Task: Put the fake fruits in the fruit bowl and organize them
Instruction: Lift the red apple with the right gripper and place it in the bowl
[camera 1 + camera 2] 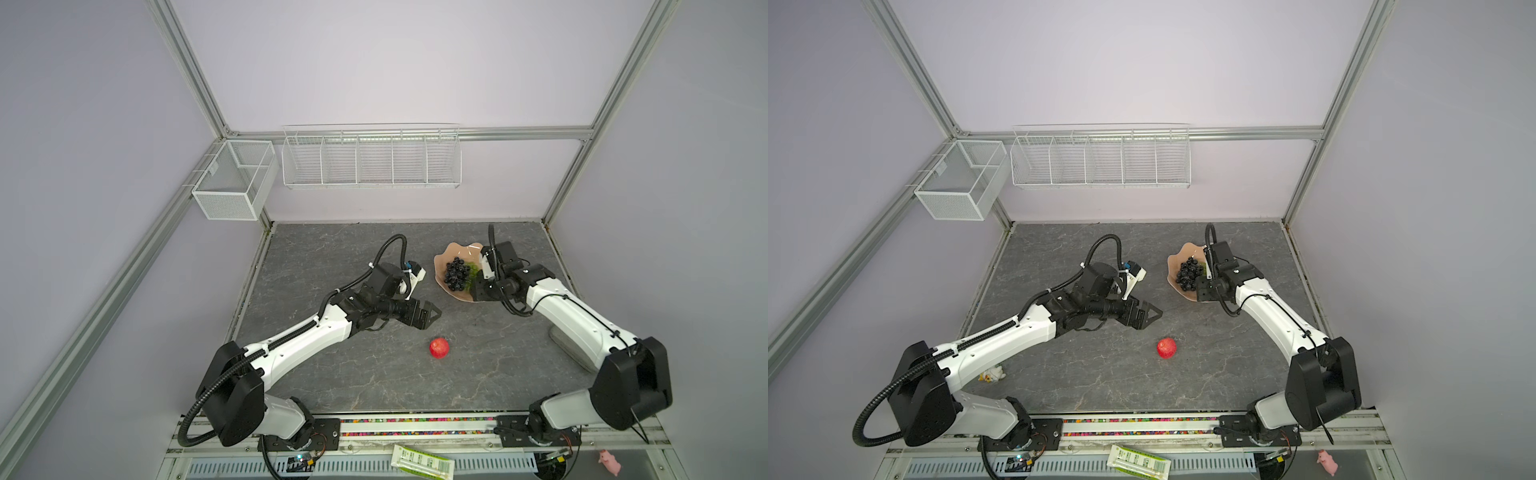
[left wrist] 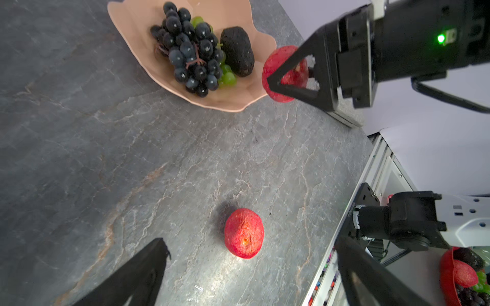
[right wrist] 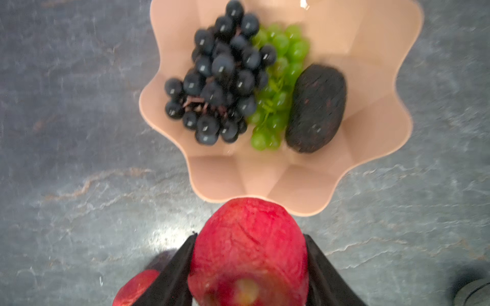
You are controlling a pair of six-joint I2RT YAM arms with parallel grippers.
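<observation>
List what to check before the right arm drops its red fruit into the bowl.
1. Grip of right end effector on held red fruit: ok.
2. That fruit above the fruit bowl: not ok, only at the rim.
3. Bare spot in the bowl: ok, near side free.
4. Contents black grapes, green grapes, avocado: ok.
5. Status of other red fruit: not ok, on the table.
6. Clearance of left end effector: ok, open, away from the bowl.

Pale lilac walls (image 1: 374, 62) stand behind aluminium frame posts (image 1: 194, 70). A grey marbled tabletop (image 1: 374, 382) (veined with paler cracks) lies below a white wire rack (image 1: 371, 160) and a mesh basket (image 1: 232, 187).
</observation>
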